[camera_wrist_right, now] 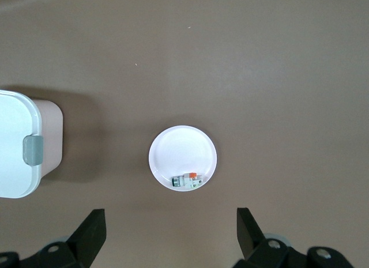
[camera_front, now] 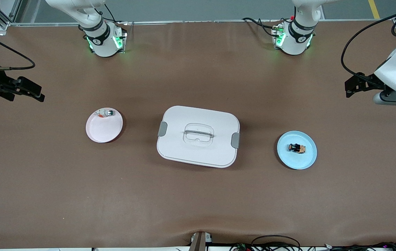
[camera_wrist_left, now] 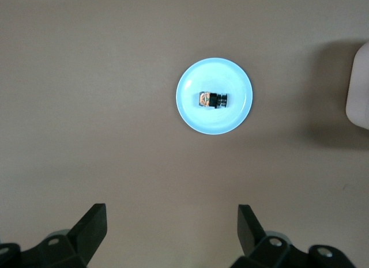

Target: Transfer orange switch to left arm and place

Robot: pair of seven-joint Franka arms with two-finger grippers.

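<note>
Both arms are hanging back at the counter (camera_front: 198, 202) ends, left gripper (camera_wrist_left: 172, 227) and right gripper (camera_wrist_right: 170, 230) jaws spread wide, holding nothing. A small black-and-copper part is lying in a blue plate (camera_front: 307, 162); the orange switch is sitting in a pink plate (camera_front: 102, 134). The white latched box (camera_front: 198, 136) is sitting between them.

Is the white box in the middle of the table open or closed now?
Closed. The box has its lid flat on top, and both grey latches sit at the lid's side edges; whether they are locked cannot be told.
</note>
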